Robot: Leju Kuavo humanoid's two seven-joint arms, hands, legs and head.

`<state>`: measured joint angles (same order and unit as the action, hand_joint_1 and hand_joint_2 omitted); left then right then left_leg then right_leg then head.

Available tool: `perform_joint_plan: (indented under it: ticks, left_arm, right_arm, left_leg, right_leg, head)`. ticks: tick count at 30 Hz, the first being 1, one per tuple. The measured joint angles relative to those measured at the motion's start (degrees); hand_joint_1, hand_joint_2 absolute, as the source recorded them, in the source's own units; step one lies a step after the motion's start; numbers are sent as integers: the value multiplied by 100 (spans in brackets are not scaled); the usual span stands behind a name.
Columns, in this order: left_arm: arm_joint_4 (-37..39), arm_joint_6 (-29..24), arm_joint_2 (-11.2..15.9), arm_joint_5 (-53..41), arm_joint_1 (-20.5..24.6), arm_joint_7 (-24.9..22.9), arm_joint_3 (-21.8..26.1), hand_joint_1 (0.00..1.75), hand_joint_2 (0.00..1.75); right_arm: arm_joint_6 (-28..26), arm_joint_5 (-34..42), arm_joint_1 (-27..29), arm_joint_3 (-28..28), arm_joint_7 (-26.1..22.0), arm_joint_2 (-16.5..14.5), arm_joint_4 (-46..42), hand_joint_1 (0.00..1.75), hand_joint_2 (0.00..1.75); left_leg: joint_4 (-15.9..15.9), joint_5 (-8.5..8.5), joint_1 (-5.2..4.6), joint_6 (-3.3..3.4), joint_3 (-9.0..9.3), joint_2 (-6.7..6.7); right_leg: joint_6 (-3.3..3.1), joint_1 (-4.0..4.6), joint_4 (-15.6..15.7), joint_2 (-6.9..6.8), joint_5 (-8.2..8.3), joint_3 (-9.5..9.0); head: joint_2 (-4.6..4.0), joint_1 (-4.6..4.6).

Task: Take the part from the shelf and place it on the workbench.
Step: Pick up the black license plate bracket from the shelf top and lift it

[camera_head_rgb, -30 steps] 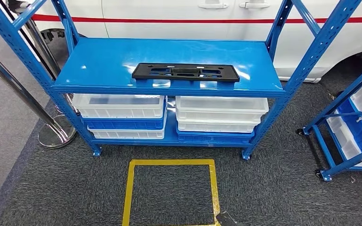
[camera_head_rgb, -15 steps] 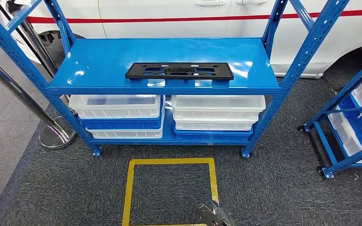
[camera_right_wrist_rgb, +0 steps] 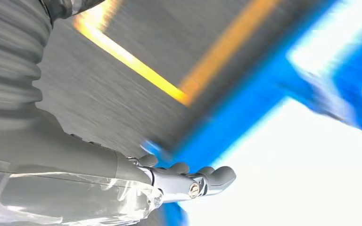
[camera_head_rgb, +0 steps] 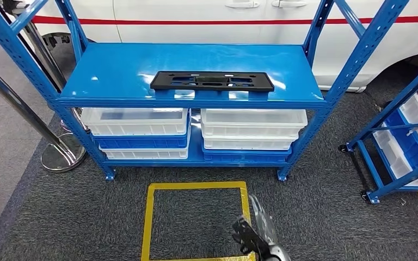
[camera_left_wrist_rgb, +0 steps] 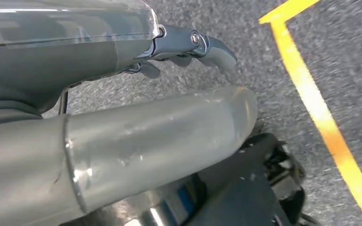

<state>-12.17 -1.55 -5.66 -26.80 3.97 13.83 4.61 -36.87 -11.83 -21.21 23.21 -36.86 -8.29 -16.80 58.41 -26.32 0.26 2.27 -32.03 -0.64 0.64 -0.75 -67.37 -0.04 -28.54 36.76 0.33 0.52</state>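
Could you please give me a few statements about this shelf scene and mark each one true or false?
1. The black part lies flat on the top board of the blue shelf. True.
2. The right hand grips the black part. False: it is low over the carpet near the yellow tape square, far from the part, holding nothing.
3. White bins are stacked on the lower level of the shelf. True.
4. The yellow tape square is marked on the shelf's top board. False: it is on the carpet in front of the shelf.
5. The left hand holds nothing. True.
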Motion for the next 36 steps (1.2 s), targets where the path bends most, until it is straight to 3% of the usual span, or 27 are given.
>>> perform_joint_plan:
  ticks: [2, 3, 7, 9, 11, 12, 13, 15, 17, 18, 22, 24, 26, 27, 28, 29, 31, 32, 33, 36]
  left_arm:
    - [0, 54, -22, -86, 47, -41, -1, 0, 0]
    - [0, 83, -28, -135, 66, -74, -1, 0, 0]
    - [0, 182, -31, -332, 140, -215, -15, 0, 0]
    - [0, 207, -32, -387, 162, -250, -24, 0, 0]
    - [0, 232, -33, -429, 159, -277, -26, 0, 0]
    - [0, 245, -33, -448, 150, -288, -26, 0, 0]
    - [0, 256, -33, -469, 144, -297, -26, 0, 0]
    - [0, 266, -33, -509, 146, -301, -26, 0, 0]
    - [0, 269, -33, -548, 163, -301, -26, 0, 0]
    - [0, 271, -34, -564, 172, -301, -26, 0, 0]
    - [0, 286, -45, -645, 185, -299, -28, 0, 0]
    - [1, 299, -55, -712, 207, -289, -26, 0, 0]
    - [1, 309, -58, -768, 226, -281, -21, 0, 0]
    - [1, 312, -59, -781, 230, -281, -20, 0, 0]
    - [1, 316, -59, -793, 233, -281, -19, 0, 0]
    - [1, 321, -61, -807, 238, -281, -18, 0, 0]
    - [1, 334, -68, -825, 265, -284, -17, 0, 0]
    - [0, 344, -74, -831, 282, -287, -17, 0, 0]
    - [0, 352, -79, -835, 298, -291, -16, 0, 0]
    - [0, 368, -85, -852, 331, -301, -15, 0, 0]
  right_arm:
    - [-167, -1201, -256, -245, -18, -70, -333, 0, 175]
    - [-231, -2149, -367, -424, 66, -131, -583, 0, 175]
    - [-325, -6809, -748, -1133, 912, -427, -1978, 0, 175]
    - [-330, -7633, -936, -1164, 1410, -490, -2461, 0, 175]
    - [-330, -7623, -1191, -1002, 2017, -489, -2816, 0, 175]
    - [-329, -7621, -1350, -838, 2356, -470, -2920, 0, 175]
    - [-328, -7621, -1510, -615, 2686, -441, -2973, 0, 175]
    - [-326, -7621, -1766, -81, 3211, -371, -2993, 0, 175]
    - [-325, -7620, -1952, 386, 3526, -315, -2971, 0, 175]
    - [-324, -7619, -2026, 564, 3630, -295, -2945, 0, 175]
    - [-324, -7605, -2201, 1028, 3821, -230, -2735, 0, 175]
    - [-324, -7601, -2231, 1090, 3825, -219, -2609, 0, 175]
    - [-324, -7594, -2237, 1115, 3825, -202, -2474, 0, 175]
    - [-324, -7587, -2234, 1127, 3824, -190, -2412, 0, 175]
    - [-324, -7575, -2234, 1139, 3821, -179, -2352, 0, 175]
    - [-324, -7553, -2240, 1148, 3808, -173, -2286, 0, 175]
    - [-324, -7493, -2277, 1152, 3765, -170, -2118, 0, 175]
    - [-324, -7468, -2298, 1152, 3744, -173, -2027, 0, 175]
    - [-324, -7448, -2315, 1152, 3728, -174, -1941, 0, 175]
    - [-324, -7315, -2335, 1151, 3682, -178, -1659, 0, 175]
  left_leg:
    - [32, 6, -20, -42, -27, 30]
    - [41, 15, -28, -76, -53, 43]
    - [126, -28, -12, -216, -142, 46]
    - [601, -301, 3, -270, -379, 49]
    - [1337, -589, 20, -305, -750, 48]
    - [1558, -608, 30, -314, -867, 47]
    - [1563, -509, 37, -318, -881, 47]
    - [968, -83, 46, -303, -631, 46]
    - [302, 172, 31, -264, -341, 48]
    - [139, 190, 21, -240, -282, 51]
    - [27, 181, 35, -119, -261, 72]
    - [6, 193, 44, -57, -255, 71]
    - [7, 187, 34, -26, -258, 70]
    - [8, 185, 31, -23, -256, 70]
    - [10, 181, 29, -21, -253, 72]
    - [11, 178, 28, -23, -247, 74]
    - [21, 165, 16, -43, -239, 78]
    - [31, 157, 4, -61, -243, 82]
    - [37, 151, -5, -84, -249, 83]
    - [43, 134, -8, -168, -254, 83]
  right_leg:
    - [-42, 18, 614, 10, 194, -294]
    - [-61, 28, 728, 21, 201, -325]
    - [-161, 18, 793, 29, 245, -294]
    - [-201, 6, 819, -10, 264, -300]
    - [-223, 16, 814, -30, 273, -275]
    - [-228, 19, 812, -24, 276, -269]
    - [-230, 20, 810, -12, 276, -272]
    - [-216, 17, 804, 14, 267, -294]
    - [-175, 39, 780, 30, 253, -276]
    - [-147, 47, 775, 32, 254, -257]
    - [-24, 46, 696, 19, 194, -205]
    - [19, 38, 211, 18, -75, 25]
    - [36, 37, -520, 19, -375, 409]
    - [40, 37, -739, 18, -406, 539]
    - [36, 37, -764, 18, -332, 578]
    - [23, 37, -567, 18, -159, 505]
    - [-24, 51, 183, 15, 242, 170]
    - [-48, 60, 500, 14, 355, 26]
    - [-65, 73, 695, 15, 401, -59]
    - [-121, 71, 803, 26, 398, -100]
  head:
    - [0, 1]
    - [0, 1]
    - [0, 4]
    - [0, 6]
    - [0, 7]
    - [0, 7]
    - [0, 7]
    - [0, 7]
    - [0, 7]
    - [0, 6]
    - [0, 5]
    - [0, 5]
    - [0, 4]
    - [0, 4]
    - [0, 4]
    - [0, 4]
    - [0, 4]
    - [0, 5]
    - [0, 5]
    - [0, 5]
